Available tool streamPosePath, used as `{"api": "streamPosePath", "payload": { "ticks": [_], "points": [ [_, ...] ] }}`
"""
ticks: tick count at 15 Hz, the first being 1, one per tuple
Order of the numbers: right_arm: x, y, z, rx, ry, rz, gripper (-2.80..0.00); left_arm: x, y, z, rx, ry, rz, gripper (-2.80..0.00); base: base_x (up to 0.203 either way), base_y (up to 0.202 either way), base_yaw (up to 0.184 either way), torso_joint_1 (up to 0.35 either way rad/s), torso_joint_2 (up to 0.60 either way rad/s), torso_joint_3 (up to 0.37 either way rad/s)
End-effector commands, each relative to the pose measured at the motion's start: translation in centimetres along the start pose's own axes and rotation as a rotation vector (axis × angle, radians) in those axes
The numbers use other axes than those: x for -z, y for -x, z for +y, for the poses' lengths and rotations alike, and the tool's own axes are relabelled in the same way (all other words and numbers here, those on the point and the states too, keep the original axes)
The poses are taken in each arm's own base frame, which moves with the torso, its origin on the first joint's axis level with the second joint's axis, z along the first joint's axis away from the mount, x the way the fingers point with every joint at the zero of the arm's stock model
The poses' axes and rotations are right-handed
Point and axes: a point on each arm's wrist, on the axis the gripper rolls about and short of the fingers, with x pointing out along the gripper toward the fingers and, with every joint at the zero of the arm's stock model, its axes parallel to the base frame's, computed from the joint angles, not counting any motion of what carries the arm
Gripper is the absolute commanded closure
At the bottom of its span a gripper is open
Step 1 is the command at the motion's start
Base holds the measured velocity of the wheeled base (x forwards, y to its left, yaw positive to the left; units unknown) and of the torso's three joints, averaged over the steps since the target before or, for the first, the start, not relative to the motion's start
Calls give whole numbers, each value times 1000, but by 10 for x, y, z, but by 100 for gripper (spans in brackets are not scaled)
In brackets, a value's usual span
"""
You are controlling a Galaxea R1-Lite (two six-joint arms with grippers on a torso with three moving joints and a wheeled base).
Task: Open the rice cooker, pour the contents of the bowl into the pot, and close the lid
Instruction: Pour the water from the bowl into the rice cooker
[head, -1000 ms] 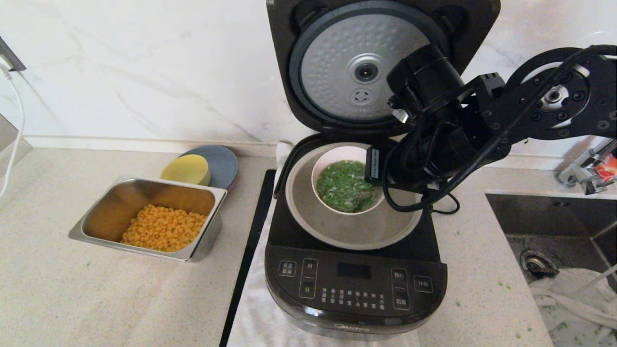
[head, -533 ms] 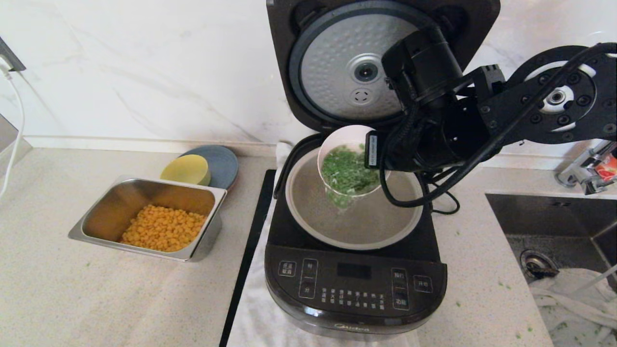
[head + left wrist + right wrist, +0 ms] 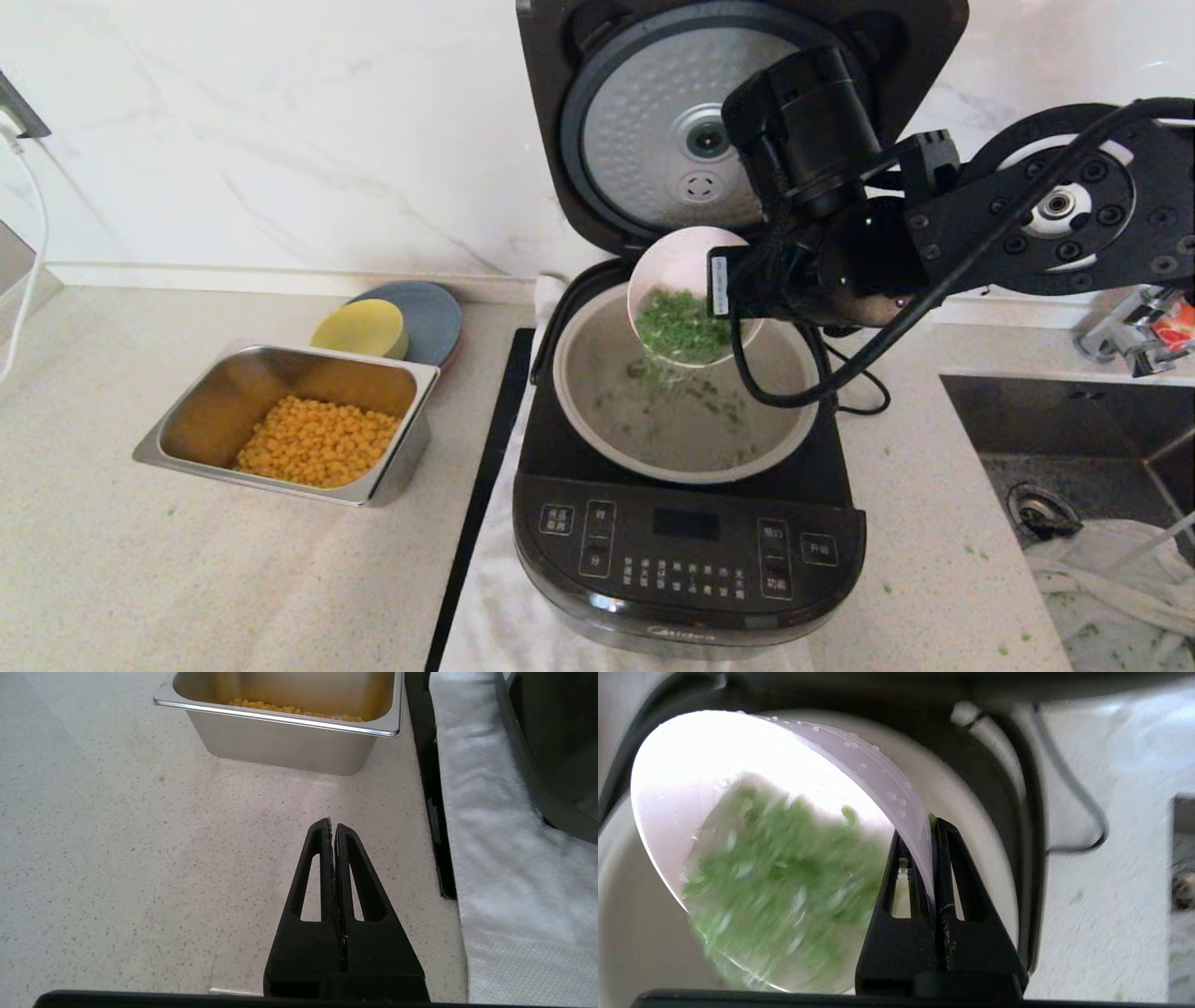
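Observation:
The black rice cooker point(image 3: 686, 560) stands open, its lid point(image 3: 653, 140) upright with the dimpled silver disc facing me. My right gripper point(image 3: 922, 833) is shut on the rim of the pale pink bowl point(image 3: 677, 266), one finger inside and one outside the wall. The bowl is tilted steeply over the grey-beige pot point(image 3: 579, 373). Chopped green bits point(image 3: 681, 327) slide from its lower edge, and some lie scattered in the pot point(image 3: 709, 401). The bowl point(image 3: 691, 779) and the greens point(image 3: 775, 891) also show in the right wrist view. My left gripper point(image 3: 332, 826) hovers shut and empty over the counter, left of the cooker.
A steel tray of corn point(image 3: 289, 420) sits left of the cooker, with a yellow bowl point(image 3: 359, 329) on a grey plate point(image 3: 429, 317) behind it. A white towel point(image 3: 490, 835) lies under the cooker. A sink point(image 3: 1074, 448) is at the right.
The right gripper has lifted the bowl a little and tipped it from level to steeply tilted. The greens have begun falling into the pot. The left arm has not moved.

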Motion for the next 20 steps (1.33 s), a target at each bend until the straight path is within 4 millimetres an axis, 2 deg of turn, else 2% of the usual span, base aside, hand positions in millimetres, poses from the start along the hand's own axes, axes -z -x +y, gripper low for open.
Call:
{"api": "streamPosePath", "payload": {
  "ticks": [1, 5, 8, 12, 17, 20],
  "points": [
    [-1, -1, 4, 33, 22, -45, 0, 2, 0, 0, 0, 0, 6, 0, 0, 0, 0, 0, 0, 0],
    [-1, 2, 15, 54, 79, -127, 0, 2, 0, 0, 0, -1, 6, 0, 0, 0, 0, 0, 0, 0],
    [5, 0, 23, 76, 115, -203, 0, 2, 0, 0, 0, 0, 6, 0, 0, 0, 0, 0, 0, 0],
    [11, 7, 35, 88, 137, -348, 0, 2, 0, 0, 0, 1, 6, 0, 0, 0, 0, 0, 0, 0],
    [19, 6, 34, 137, 192, -537, 0, 2, 0, 0, 0, 1, 6, 0, 0, 0, 0, 0, 0, 0],
    [24, 6, 31, 165, 227, -584, 0, 2, 0, 0, 0, 1, 6, 0, 0, 0, 0, 0, 0, 0]
  ]
}}
